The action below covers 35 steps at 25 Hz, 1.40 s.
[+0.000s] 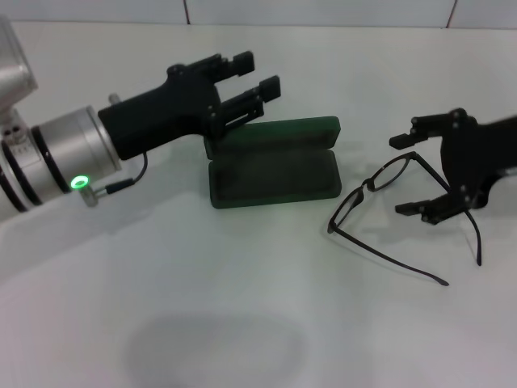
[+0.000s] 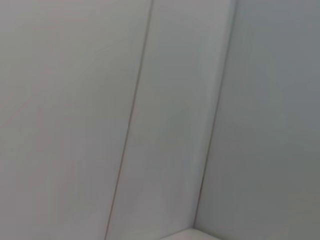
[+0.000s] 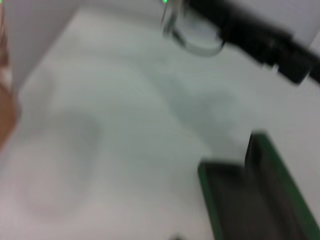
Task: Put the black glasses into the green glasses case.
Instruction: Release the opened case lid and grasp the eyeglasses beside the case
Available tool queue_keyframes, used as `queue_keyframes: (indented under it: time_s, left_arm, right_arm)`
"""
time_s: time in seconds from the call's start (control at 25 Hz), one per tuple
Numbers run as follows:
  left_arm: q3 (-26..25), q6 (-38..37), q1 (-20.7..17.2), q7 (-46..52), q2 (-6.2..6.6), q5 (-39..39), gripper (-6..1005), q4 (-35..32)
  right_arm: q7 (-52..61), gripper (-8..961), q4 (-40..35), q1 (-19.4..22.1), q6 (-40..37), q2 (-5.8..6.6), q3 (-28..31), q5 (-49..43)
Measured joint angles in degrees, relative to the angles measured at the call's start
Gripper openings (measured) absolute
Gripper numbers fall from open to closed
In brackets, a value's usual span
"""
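So far the case lies open, the glasses remain on the desk between the right end effector's spread fingers, ungrasped, while the left end effector, released, hovers by the lid.

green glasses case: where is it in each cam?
Head view: green glasses case at centre, lid open, just below the left gripper.
Left wrist view: not in it.
Right wrist view: case at the lower right corner.
Shared landmark: the left arm, also in the right wrist view.

The case lies open; the left gripper crowds its far-left corner, its near side and right end free.
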<state>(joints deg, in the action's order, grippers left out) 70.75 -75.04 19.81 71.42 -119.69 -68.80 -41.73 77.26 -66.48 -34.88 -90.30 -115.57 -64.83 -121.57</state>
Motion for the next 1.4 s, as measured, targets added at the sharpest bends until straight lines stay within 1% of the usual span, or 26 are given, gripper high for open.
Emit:
queue_keyframes:
  time_s: [0.04,0.12,0.16,0.28,0.36,0.4,0.44,0.48,0.56,0.8,1.12,1.32,1.4]
  left_arm:
    - [-0.13,-0.2,-0.05,-0.06,0.0,0.21,379,1.03]
    - [-0.31,-0.4,-0.06,-0.03,0.02,0.48,445,2.58]
    - [-0.31,-0.44,0.01,0.02,0.04,0.52,478,3.11]
    - [-0.32,-0.64,0.44,-0.08,0.08,0.62,563,4.86]
    - [-0.34,-0.66,0.67,-0.24,0.08,0.62,600,5.73]
    - [-0.35,-0.66,0.71,-0.31,0.08,0.62,600,6.05]
    - [-0.35,-0.66,0.73,-0.35,0.08,0.64,599,6.34]
    - [-0.35,-0.66,0.73,-0.37,0.06,0.65,599,6.61]
    - [-0.36,-0.68,0.73,-0.41,0.03,0.67,598,7.19]
    - [-0.36,-0.59,0.82,-0.5,0.03,0.67,595,8.8]
    - [-0.35,-0.36,1.25,-1.01,0.08,0.71,593,10.22]
    - [-0.35,-0.27,1.78,-1.42,0.08,0.76,592,10.73]
    - [-0.35,-0.22,1.92,-1.43,0.08,0.82,591,10.76]
  right_arm:
    - [2.12,868,-1.73,-1.2,-0.01,0.0,-1.49,-2.76]
    - [6.1,868,-4.04,-3.89,-0.03,-0.07,-4.32,-8.2]
    - [8.44,868,-4.71,-6.05,0.03,-0.15,-6.58,-11.71]
    - [12.7,855,-4.47,-10.31,0.74,-0.35,-12.07,-17.73]
    - [13.92,847,-4.16,-11.76,1.72,-0.4,-15.21,-19.14]
    - [14.2,842,-4.1,-12.12,2.15,-0.41,-16.21,-19.37]
    - [14.56,838,-3.98,-13.05,3.93,-0.42,-19.61,-19.56]
    - [14.56,834,-3.98,-13.05,3.93,-0.42,-19.61,-19.56]
    - [14.69,825,-3.84,-13.78,5.03,-0.46,-22.04,-19.94]
    - [16.06,799,-1.66,-15.58,6.97,-0.67,-26.24,-21.87]
    - [16.94,765,2.2,-15.77,13.27,-0.66,-33.16,-23.26]
    - [17.24,653,3.59,-16.1,14.8,-0.63,-34.48,-23.01]
    - [17.25,658,4.14,-16.16,15.28,-0.62,-34.87,-22.91]
